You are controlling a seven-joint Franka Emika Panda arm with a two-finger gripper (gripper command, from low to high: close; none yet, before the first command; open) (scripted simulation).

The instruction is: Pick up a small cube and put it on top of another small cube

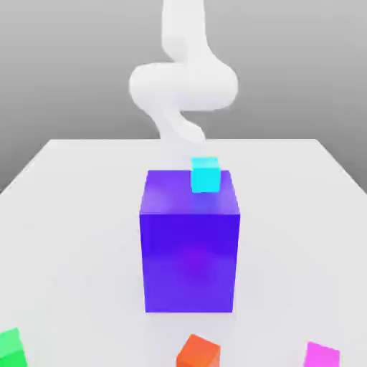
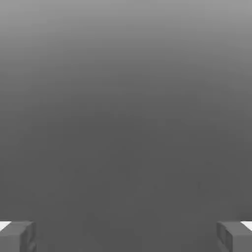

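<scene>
With fingers spread wide, gripper [image 2: 126, 236] empty
Risk: orange-red cube [image 1: 198, 353] near magenta cube [image 1: 322, 356] invites a wrong pick; green cube [image 1: 11, 348] well apart

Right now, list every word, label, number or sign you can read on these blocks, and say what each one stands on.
None: no text can be read on anything here.
The big blue-violet block, the cyan cube, the green cube, the orange-red cube, the pink cube and the table are all plain.
</scene>
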